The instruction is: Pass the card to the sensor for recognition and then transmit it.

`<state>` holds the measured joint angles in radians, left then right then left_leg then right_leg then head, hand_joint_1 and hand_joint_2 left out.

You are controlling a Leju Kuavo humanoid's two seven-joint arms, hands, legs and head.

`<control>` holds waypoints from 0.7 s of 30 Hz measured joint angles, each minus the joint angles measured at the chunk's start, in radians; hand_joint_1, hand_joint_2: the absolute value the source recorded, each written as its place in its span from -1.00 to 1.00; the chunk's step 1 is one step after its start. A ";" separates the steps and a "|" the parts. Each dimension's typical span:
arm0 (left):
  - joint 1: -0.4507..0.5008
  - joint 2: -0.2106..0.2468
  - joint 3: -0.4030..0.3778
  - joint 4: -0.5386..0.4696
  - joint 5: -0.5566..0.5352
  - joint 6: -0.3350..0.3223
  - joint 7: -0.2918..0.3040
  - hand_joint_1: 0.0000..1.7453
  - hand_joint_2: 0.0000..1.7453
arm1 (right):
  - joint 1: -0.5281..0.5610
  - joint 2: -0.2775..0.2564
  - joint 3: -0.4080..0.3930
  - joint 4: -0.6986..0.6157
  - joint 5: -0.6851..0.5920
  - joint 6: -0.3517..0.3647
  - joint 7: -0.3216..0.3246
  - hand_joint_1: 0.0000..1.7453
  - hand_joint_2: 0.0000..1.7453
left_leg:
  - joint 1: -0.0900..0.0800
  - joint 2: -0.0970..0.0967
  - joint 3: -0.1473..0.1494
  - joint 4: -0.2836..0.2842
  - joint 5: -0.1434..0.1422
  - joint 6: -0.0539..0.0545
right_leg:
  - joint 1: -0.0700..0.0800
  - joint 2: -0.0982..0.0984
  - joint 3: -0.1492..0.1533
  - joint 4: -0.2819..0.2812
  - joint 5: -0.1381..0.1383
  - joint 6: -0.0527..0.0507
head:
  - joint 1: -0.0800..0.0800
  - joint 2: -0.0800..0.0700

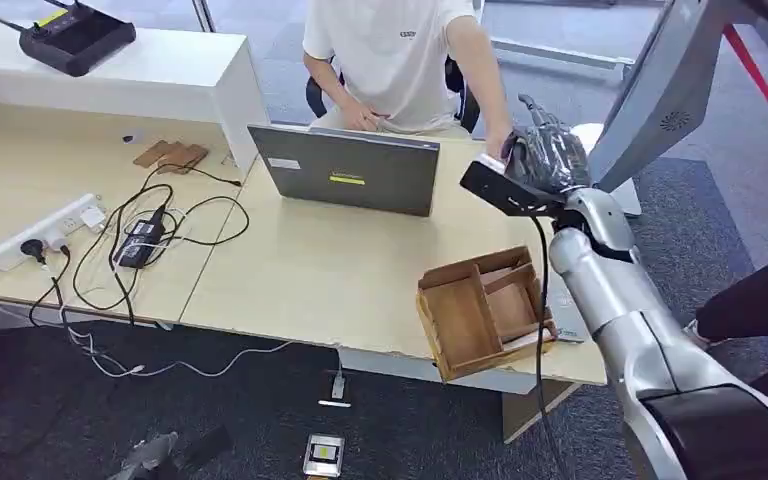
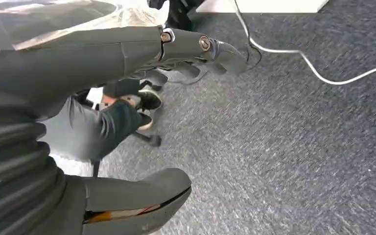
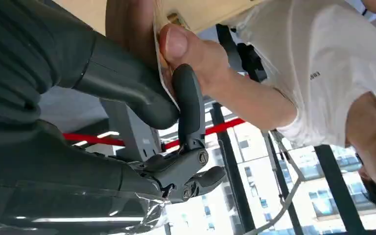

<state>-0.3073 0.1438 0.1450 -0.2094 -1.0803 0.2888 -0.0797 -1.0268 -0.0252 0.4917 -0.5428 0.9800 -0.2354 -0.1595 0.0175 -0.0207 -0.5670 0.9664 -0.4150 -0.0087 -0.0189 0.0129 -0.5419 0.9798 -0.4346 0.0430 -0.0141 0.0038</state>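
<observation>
From the head view: right hand (image 1: 545, 155) raised over the far right edge of the bench (image 1: 310, 270), beside the laptop (image 1: 350, 170), meeting a person's hand (image 1: 498, 148); wooden tray (image 1: 485, 308) nearer on the bench. From the left wrist view: left hand (image 2: 127, 88) over grey carpet (image 2: 284, 147), fingers apart, holding nothing. From the right wrist view: card (image 3: 162, 63) pinched between thumb and finger, also touched by the person's thumb.

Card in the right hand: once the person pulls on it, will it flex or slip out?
The card looks thin and edge-on, so it would probably flex a little rather than fold. It sits pinched between the right hand's thumb and a dark finger while the person's hand also grips it, so a smooth face may slide free under a light pull.
</observation>
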 joint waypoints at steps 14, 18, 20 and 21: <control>-0.003 -0.002 -0.020 0.000 0.013 -0.004 0.007 -1.00 1.00 | -0.008 0.016 0.001 0.101 -0.014 -0.062 0.000 -1.00 1.00 | 0.000 0.000 0.000 0.000 0.000 0.000 | 0.001 0.000 0.000 0.000 0.000 0.000 | 0.000 0.000; -0.001 -0.002 -0.021 0.000 0.016 -0.003 0.007 -1.00 1.00 | -0.018 0.015 -0.004 0.107 -0.033 -0.095 -0.018 -1.00 1.00 | 0.000 0.000 0.000 0.000 0.000 0.000 | 0.000 0.000 0.000 0.000 0.000 0.000 | 0.000 0.000; -0.001 -0.002 -0.021 0.000 0.017 -0.003 0.007 -1.00 1.00 | -0.021 0.014 -0.009 0.107 -0.039 -0.114 -0.029 -1.00 1.00 | 0.000 0.000 0.000 0.000 0.000 0.000 | 0.000 0.000 0.000 0.000 0.000 0.000 | 0.000 0.000; 0.000 -0.001 -0.021 0.000 0.018 -0.003 0.007 -1.00 1.00 | -0.025 0.014 -0.010 0.107 -0.041 -0.126 -0.035 -1.00 1.00 | 0.000 0.000 0.000 0.000 0.000 0.000 | 0.000 0.000 0.000 0.000 0.000 0.000 | 0.000 0.000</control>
<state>-0.3078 0.1427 0.1244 -0.2094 -1.0624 0.2861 -0.0725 -1.0514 -0.0111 0.4814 -0.4360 0.9388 -0.3617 -0.1942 0.0179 -0.0205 -0.5666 0.9666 -0.4150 -0.0088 -0.0184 0.0131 -0.5421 0.9800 -0.4344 0.0428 -0.0145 0.0038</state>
